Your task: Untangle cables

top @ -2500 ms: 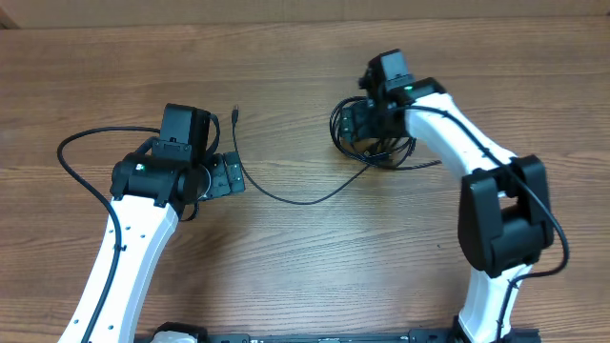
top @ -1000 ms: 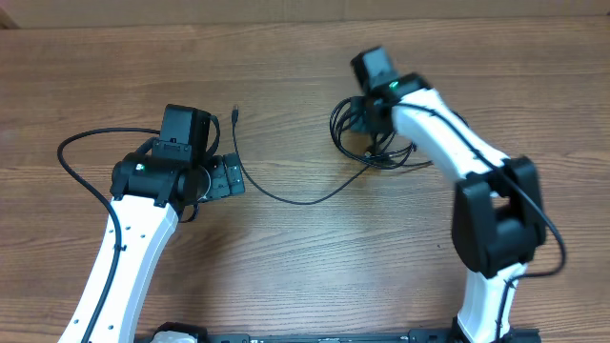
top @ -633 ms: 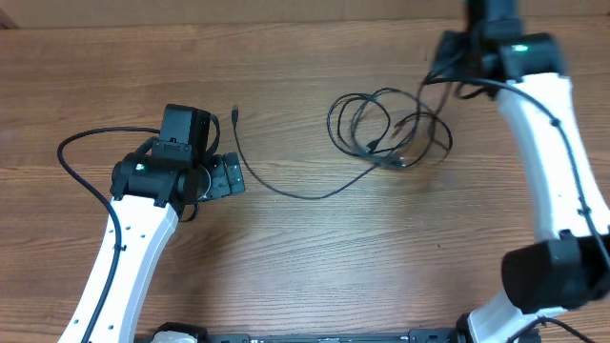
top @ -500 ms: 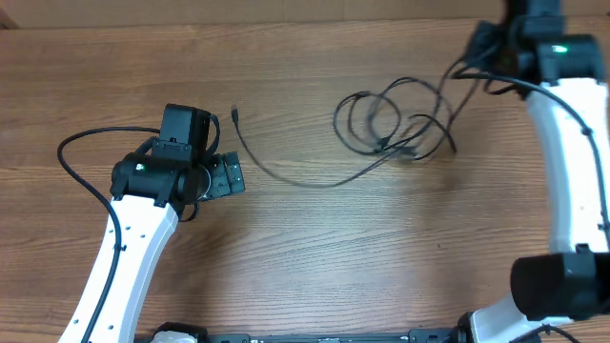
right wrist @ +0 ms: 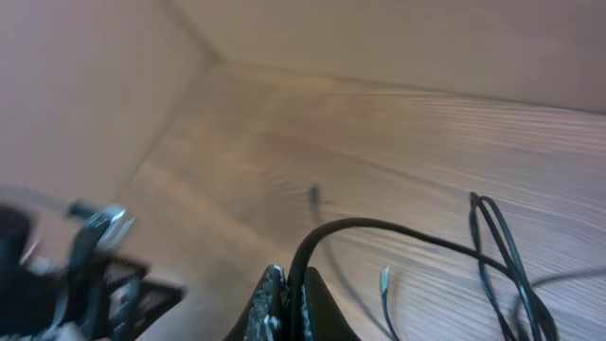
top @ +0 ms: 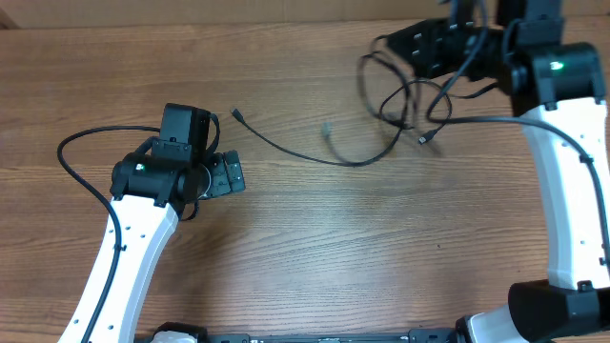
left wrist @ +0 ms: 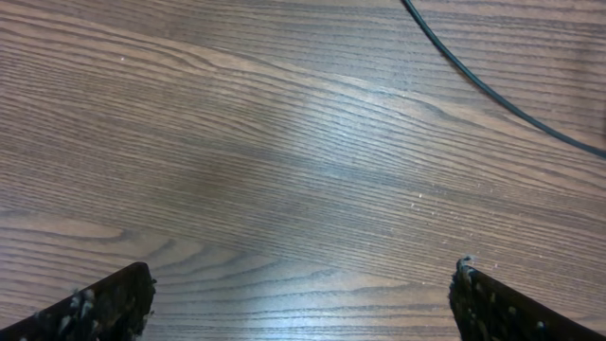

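Dangling limp and light from the right gripper (right wrist: 287, 284), jaws clamped on one strand, the cables (top: 396, 95) hung at the table's (top: 305, 267) two o'clock, a tail trailing toward ten. The left gripper (left wrist: 303, 313) held its jaws apart, empty; pinching near the tail's plug (top: 238, 114) seemed wisest.

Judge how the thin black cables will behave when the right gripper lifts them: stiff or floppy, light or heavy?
Probably floppy: the cables droop in loose loops from the right gripper, and one strand trails in a curve across the table. Likely light, since a narrow pinch holds the whole bundle. The crossing loops may snag on each other.
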{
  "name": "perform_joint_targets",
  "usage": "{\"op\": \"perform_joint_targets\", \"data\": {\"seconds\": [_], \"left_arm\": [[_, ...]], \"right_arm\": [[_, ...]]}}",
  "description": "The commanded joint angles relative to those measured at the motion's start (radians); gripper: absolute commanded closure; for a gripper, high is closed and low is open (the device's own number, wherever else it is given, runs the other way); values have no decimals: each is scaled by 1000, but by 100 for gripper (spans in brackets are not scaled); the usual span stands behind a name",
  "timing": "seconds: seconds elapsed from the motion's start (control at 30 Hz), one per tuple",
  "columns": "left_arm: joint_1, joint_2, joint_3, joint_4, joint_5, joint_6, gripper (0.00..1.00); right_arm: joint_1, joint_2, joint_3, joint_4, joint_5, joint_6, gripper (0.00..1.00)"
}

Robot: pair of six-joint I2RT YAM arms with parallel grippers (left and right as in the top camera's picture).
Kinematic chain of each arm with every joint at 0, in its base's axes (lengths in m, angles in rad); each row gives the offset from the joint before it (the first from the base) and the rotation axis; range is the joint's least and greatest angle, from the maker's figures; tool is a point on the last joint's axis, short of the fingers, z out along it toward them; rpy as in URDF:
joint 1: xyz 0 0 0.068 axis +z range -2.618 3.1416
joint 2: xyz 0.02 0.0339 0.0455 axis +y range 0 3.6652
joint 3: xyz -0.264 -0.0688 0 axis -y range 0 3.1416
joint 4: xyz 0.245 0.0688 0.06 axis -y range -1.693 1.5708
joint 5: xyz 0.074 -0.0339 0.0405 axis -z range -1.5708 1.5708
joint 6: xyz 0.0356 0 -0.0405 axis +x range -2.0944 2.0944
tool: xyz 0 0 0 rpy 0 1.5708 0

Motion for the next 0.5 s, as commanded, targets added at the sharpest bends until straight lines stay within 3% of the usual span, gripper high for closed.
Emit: {"op": "perform_joint_targets", "data": {"seconds": [0.0,0.1,0.27,0.47], "left_arm": [[3,-11,-2,7,5,-3,0],[3,-11,-2,52,25,-3,0],[3,-8,-2,315,163,30,0],[1,48,-2,636,435,250,0]], "right_arm": [[20,-28,71,11,-63,-42,96],[23,-29,145,-4,-63,-31,96],[71,-30,301,-97,-62,-21,96],[147,-31,317,-128,-87,3,96]]}}
